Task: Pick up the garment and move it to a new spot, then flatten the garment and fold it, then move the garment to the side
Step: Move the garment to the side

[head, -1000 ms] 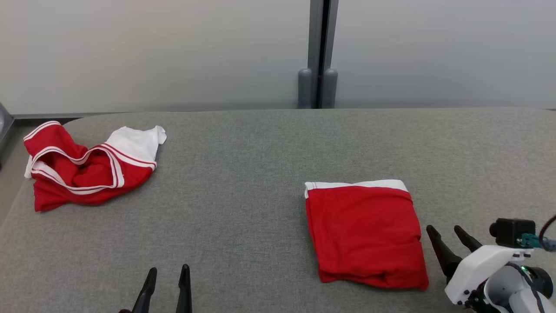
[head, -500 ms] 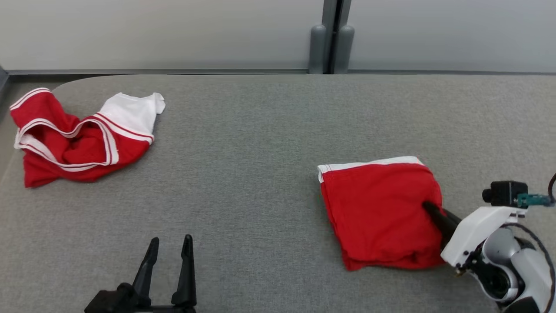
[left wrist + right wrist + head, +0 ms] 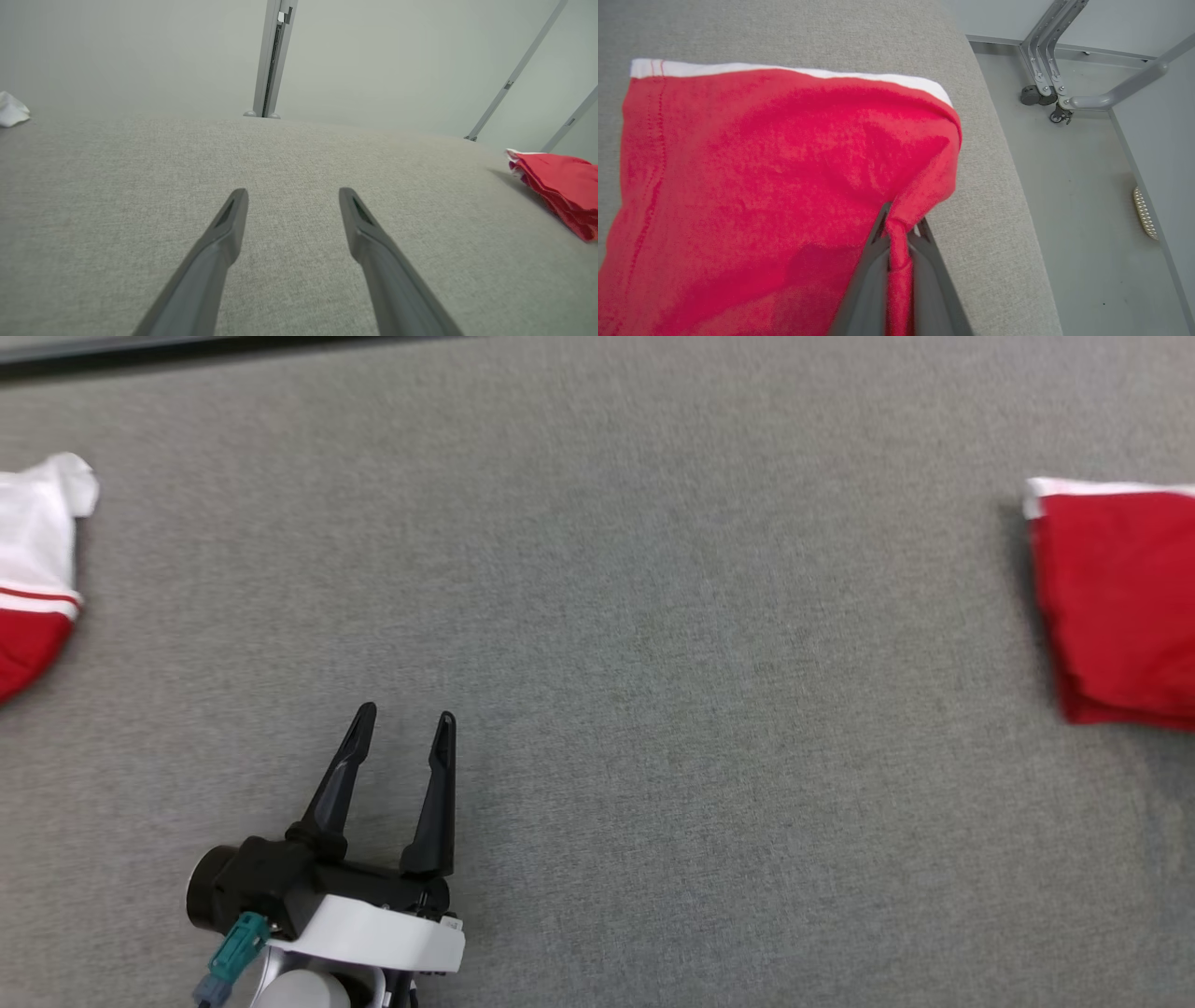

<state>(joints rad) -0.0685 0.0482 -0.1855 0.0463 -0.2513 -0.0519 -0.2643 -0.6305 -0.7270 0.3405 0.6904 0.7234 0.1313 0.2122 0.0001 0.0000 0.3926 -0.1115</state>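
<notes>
The folded red garment (image 3: 1116, 597) with a white band lies at the right edge of the grey table (image 3: 653, 663) in the head view. In the right wrist view my right gripper (image 3: 899, 226) is shut on the folded garment (image 3: 752, 186), pinching a ridge of its right-hand edge between the fingers, close to the table's rounded end. The left wrist view has the garment (image 3: 560, 191) low at far right. My left gripper (image 3: 403, 723) hovers open over bare table at lower left, fingers (image 3: 229, 224) spread with nothing between them.
A second crumpled red-and-white garment (image 3: 33, 569) lies at the table's far left edge. Beyond the table's right end the floor (image 3: 1073, 186) drops away, with a grey metal frame leg and caster (image 3: 1045, 93). A pale wall with a vertical post (image 3: 271, 60) stands behind.
The head camera has tilted down and shifted, and the folded garment has moved right, dragged by my right gripper. My right gripper closed on the folded garment's right edge. The left gripper stayed open.
</notes>
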